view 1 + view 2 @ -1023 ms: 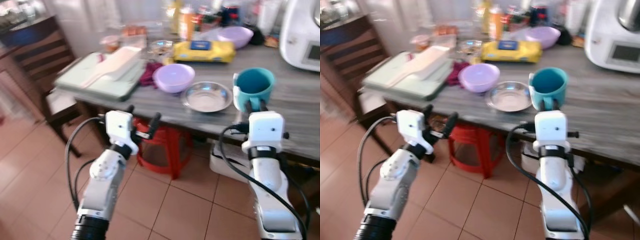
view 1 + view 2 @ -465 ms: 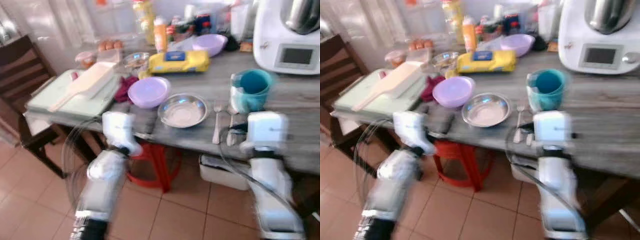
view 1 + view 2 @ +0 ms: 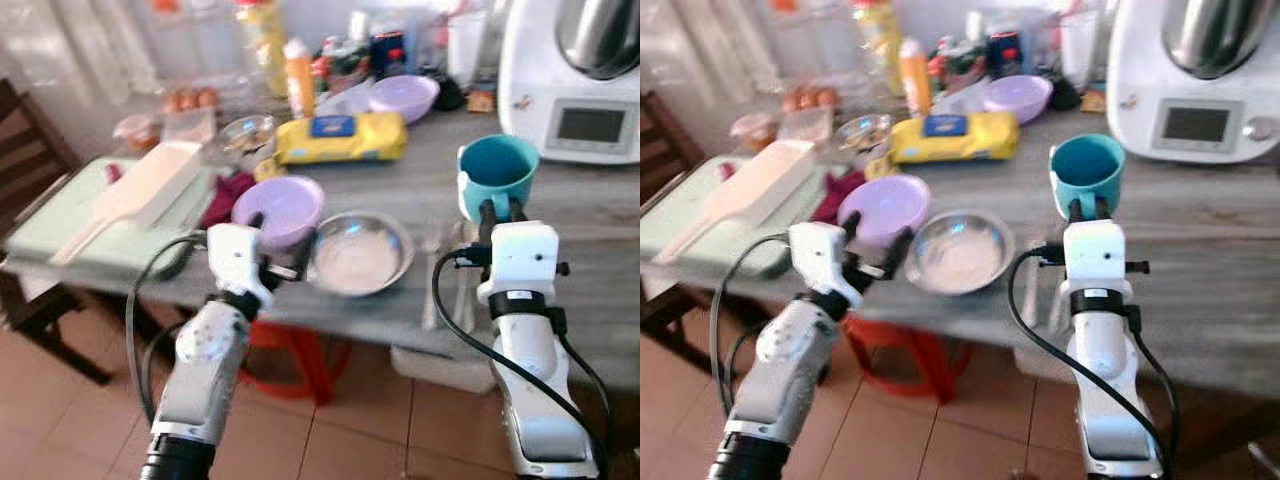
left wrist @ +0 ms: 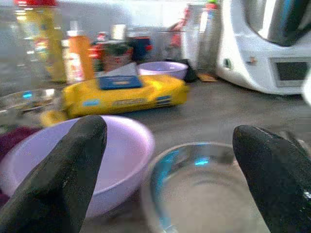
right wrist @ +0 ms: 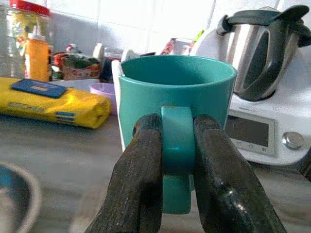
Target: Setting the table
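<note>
Table (image 3: 600, 210): mug (image 5: 175, 97) in R claw (image 5: 177, 160)

The robot is now closer to the table (image 3: 600, 215) than before, and the picture is less blurry. The left gripper (image 3: 281, 227) has come forward past the table edge and now sits over the top, between the purple bowl (image 3: 277, 205) and the metal bowl (image 3: 359, 254), fingers spread apart.

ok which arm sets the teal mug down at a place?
Right. The right gripper is already clamped on the teal mug by its handle. The left gripper is open by the purple bowl and steel bowl, holding nothing.
</note>
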{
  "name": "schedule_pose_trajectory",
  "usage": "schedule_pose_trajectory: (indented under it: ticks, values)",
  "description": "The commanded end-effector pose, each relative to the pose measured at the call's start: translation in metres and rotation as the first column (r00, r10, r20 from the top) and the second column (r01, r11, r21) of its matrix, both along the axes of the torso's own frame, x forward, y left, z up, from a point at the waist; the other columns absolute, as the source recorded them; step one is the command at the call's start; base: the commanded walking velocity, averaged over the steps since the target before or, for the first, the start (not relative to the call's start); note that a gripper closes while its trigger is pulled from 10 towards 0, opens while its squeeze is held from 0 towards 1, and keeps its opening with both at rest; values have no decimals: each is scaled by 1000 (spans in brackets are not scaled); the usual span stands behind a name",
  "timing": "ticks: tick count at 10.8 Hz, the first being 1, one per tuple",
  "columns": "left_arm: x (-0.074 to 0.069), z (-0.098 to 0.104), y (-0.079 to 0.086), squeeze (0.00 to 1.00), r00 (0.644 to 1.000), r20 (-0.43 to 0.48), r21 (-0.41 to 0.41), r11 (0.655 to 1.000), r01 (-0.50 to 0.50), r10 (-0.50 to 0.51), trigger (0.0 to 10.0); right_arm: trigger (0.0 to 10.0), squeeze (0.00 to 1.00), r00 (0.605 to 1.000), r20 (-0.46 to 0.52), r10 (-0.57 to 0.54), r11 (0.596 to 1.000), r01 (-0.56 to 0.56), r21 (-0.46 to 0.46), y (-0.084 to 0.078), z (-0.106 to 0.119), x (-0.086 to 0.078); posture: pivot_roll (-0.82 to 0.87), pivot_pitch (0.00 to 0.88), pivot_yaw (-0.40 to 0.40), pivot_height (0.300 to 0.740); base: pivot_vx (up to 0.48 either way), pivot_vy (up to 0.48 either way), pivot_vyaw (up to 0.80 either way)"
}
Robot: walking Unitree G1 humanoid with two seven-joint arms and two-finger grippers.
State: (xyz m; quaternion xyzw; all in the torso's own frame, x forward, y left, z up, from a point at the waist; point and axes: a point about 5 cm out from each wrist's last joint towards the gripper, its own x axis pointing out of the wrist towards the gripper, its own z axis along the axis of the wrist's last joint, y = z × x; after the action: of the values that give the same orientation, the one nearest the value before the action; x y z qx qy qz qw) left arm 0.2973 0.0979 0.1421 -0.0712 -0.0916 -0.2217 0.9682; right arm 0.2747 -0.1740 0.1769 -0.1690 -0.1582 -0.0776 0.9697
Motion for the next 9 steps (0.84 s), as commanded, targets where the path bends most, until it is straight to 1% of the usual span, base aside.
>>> schedule_pose_trajectory:
  ticks: [1,2,3,4,5,6,7,8,9]
  values:
    - [-1,3,3,0,1000,10,5,1000,-1,1,10000,10000,0,1000,29,12,1000,-12,-3,2,6,0,-104,77,118,740,296,0,0]
    - [-2,4,5,0,1000,22,3,1000,-12,12,10000,10000,0,999,38,21,1000,-20,-15,3,8,0,-106,79,119,740,0,0,0]
    - [-5,11,8,0,998,61,31,999,-8,6,10000,10000,0,999,42,25,1000,-24,-19,4,10,-1,-108,80,119,740,0,0,0]
    - [-12,22,15,0,993,112,48,998,28,-33,10000,10000,0,999,43,30,999,-29,-25,4,11,-1,-105,83,117,740,0,0,0]
    - [-17,24,17,0,989,124,67,995,67,-75,10000,10000,0,998,45,33,999,-31,-29,4,12,-1,-101,84,115,740,0,0,0]
    - [-23,20,20,0,981,112,129,982,142,-156,10000,10000,0,997,68,28,999,-27,-21,2,16,0,-92,82,109,740,0,0,0]
    - [-27,16,24,0,971,99,172,964,201,-220,10000,10000,0,996,85,40,999,-38,-21,3,22,3,-92,81,111,740,0,0,0]
    - [-26,13,31,0,969,69,181,958,223,-239,10000,10000,0,995,86,44,999,-42,-21,2,24,5,-91,82,111,740,0,0,0]
    - [-25,12,34,0,968,54,183,956,232,-245,10000,10000,0,996,78,51,999,-51,-2,1,23,7,-91,82,112,740,0,0,0]
